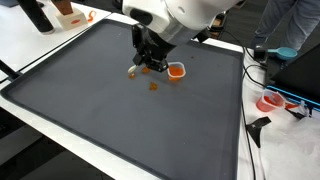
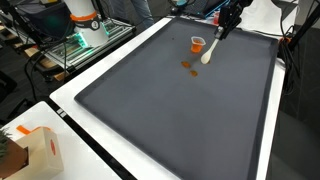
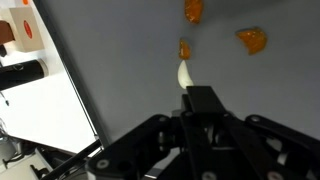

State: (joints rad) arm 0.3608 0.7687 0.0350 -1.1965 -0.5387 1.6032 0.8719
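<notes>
In an exterior view I see my claw point(image 1: 148, 66) low over the dark mat point(image 1: 90, 110) that covers most of the desk point(image 1: 25, 50), close to the mat's far edge and about midway along it. It is pinching a white spoon point(image 1: 133, 70), whose pale end shows just beside the claw and close to the mat. A small orange cup point(image 1: 176, 70) stands upright just beside the claw on its other side. One of the orange crumbs point(image 1: 153, 86) lies on the mat near both, a little toward the near edge. In an exterior view the claw point(image 2: 219, 33) comes down near the middle of the mat's far edge. The white spoon point(image 2: 208, 52) hangs slanted from it, its lower end just beside the orange cup point(image 2: 198, 43). Two orange crumbs point(image 2: 187, 64) lie on the mat near the cup, and a cardboard box point(image 2: 35, 150) sits at the near corner of the desk point(image 2: 75, 100). In the wrist view the claw point(image 3: 198, 98) is pressed onto the handle of the white spoon point(image 3: 184, 75), and I see no gap between fingers and handle. The spoon points away from me over the mat point(image 3: 120, 60) and its tip lines up with one of the orange crumbs point(image 3: 184, 48). Two more lie beyond it, apart from the spoon.
</notes>
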